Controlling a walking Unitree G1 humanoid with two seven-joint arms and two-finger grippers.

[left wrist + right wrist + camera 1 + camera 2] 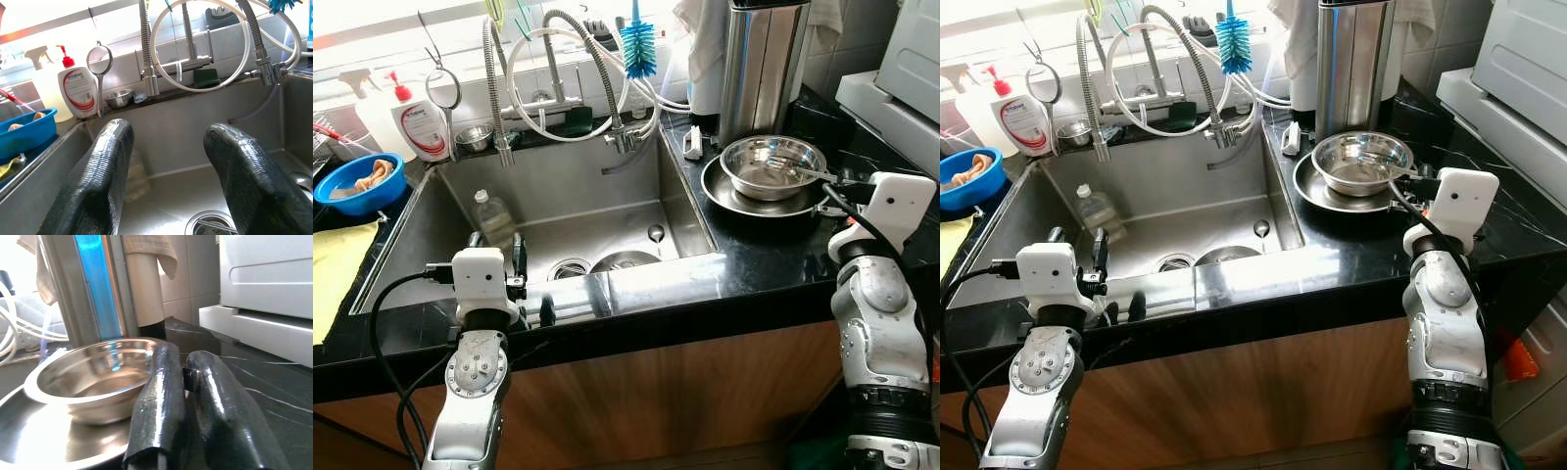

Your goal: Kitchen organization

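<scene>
One steel bowl [771, 166] sits inside one wide steel plate [724, 193] on the black table [764, 250], to the right of the sink [440, 235]. The right gripper [188, 382] lies low beside that bowl, its two fingers nearly together around a thin dark handle-like piece; what it is cannot be told. The left gripper [166, 161] hangs over the sink's front edge, fingers wide apart, holding nothing. In the sink lie one clear bottle [492, 217] and one steel lid [625, 260] by the drain. One blue bowl [357, 183] at far left holds pale pieces. One small steel cup [119, 98] stands on the back ledge beside one soap dispenser [419, 122].
</scene>
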